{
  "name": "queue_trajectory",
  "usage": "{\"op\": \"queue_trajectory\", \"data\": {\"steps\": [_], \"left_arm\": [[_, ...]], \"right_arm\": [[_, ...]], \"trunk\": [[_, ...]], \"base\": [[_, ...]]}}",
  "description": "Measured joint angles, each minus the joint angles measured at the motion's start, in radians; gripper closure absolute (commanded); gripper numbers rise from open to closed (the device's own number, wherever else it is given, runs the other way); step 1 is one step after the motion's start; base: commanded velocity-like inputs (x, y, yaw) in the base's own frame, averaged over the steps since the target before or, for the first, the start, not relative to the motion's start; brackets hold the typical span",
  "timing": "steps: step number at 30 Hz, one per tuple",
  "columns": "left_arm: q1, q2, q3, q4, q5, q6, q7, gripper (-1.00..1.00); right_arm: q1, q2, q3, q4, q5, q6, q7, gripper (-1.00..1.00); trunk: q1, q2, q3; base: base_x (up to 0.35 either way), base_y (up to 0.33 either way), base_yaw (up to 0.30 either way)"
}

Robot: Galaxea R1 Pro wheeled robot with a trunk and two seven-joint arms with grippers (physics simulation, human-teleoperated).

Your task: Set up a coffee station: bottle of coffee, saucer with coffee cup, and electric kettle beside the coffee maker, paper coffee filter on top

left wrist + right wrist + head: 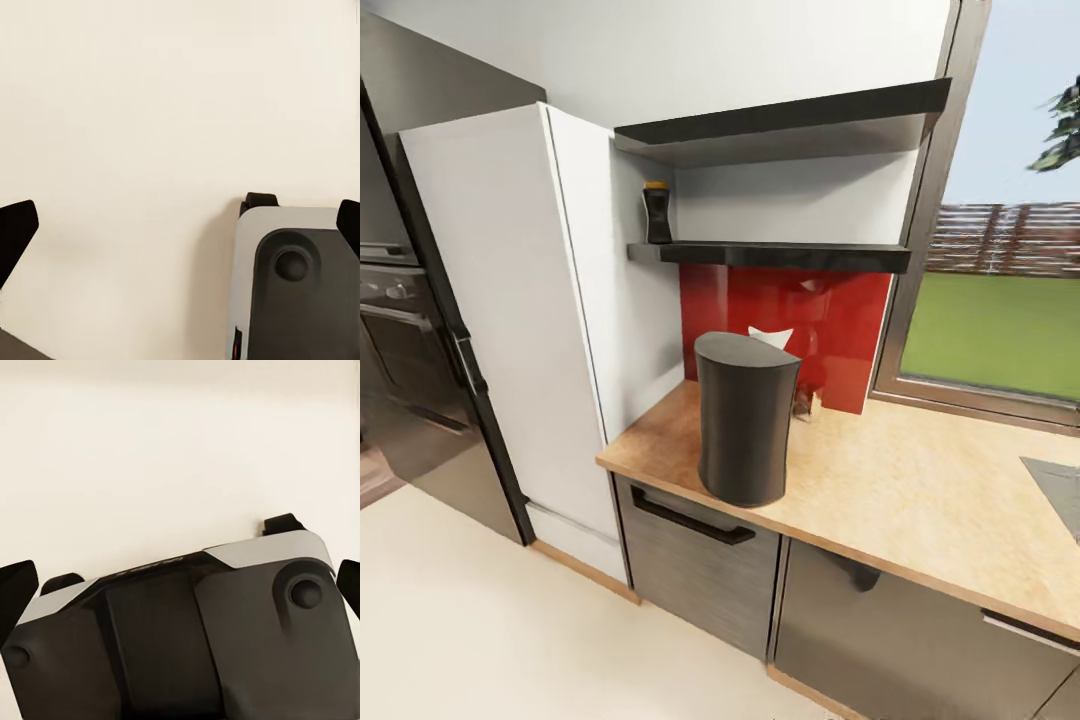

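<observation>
The tall dark grey coffee maker [746, 418] stands on the light tan kitchen countertop [920, 500], near its left end. The bottle of coffee [657, 212], dark with a golden-brown cap, stands at the left end of the lower black kitchen shelf [780, 255]. A white pointed shape [771, 337] peeks out from behind the coffee maker's top. The saucer, cup and kettle are out of view. Both wrist views look down at cream floor and the robot's base. My left gripper [182, 229] and right gripper [184, 585] are open, with nothing between the fingers.
A tall white cabinet [510, 300] rises left of the counter, with a black oven [400, 330] beyond it. A red backsplash [845, 330] lines the wall and a window [1000, 320] is at the right. A dark inset panel [1060, 495] sits at the counter's right edge.
</observation>
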Motion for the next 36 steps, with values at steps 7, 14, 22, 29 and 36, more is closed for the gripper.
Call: {"op": "queue_trajectory", "data": {"steps": [7, 14, 22, 29, 36], "left_arm": [[0.000, 0.005, 0.001, 0.001, 0.004, 0.003, 0.000, -1.00], [0.000, 0.005, 0.001, 0.000, 0.004, 0.003, 0.000, -1.00], [0.000, 0.003, 0.001, 0.001, 0.004, 0.004, 0.000, -1.00], [0.000, 0.002, 0.001, 0.000, 0.004, 0.003, 0.000, -1.00], [0.000, -0.001, 0.001, 0.000, 0.004, 0.005, 0.001, -1.00]], "right_arm": [[0.000, -0.004, 0.002, -0.002, 0.006, 0.001, 0.002, -1.00], [0.000, -0.004, 0.004, -0.003, 0.006, 0.002, 0.003, -1.00], [0.000, -0.005, 0.004, -0.001, 0.008, 0.002, 0.002, -1.00], [0.000, -0.004, 0.004, -0.002, 0.006, 0.002, 0.003, -1.00], [0.000, -0.004, 0.003, -0.002, 0.006, 0.002, 0.003, -1.00]], "trunk": [[0.000, 0.000, 0.000], [0.000, 0.000, 0.000], [0.000, 0.000, 0.000], [0.000, 0.000, 0.000], [0.000, 0.000, 0.000]], "base": [[0.046, 0.213, -0.026], [0.088, 0.296, 0.000], [0.089, 0.297, -0.034], [0.111, 0.298, -0.240], [0.019, 0.289, -0.267]]}}
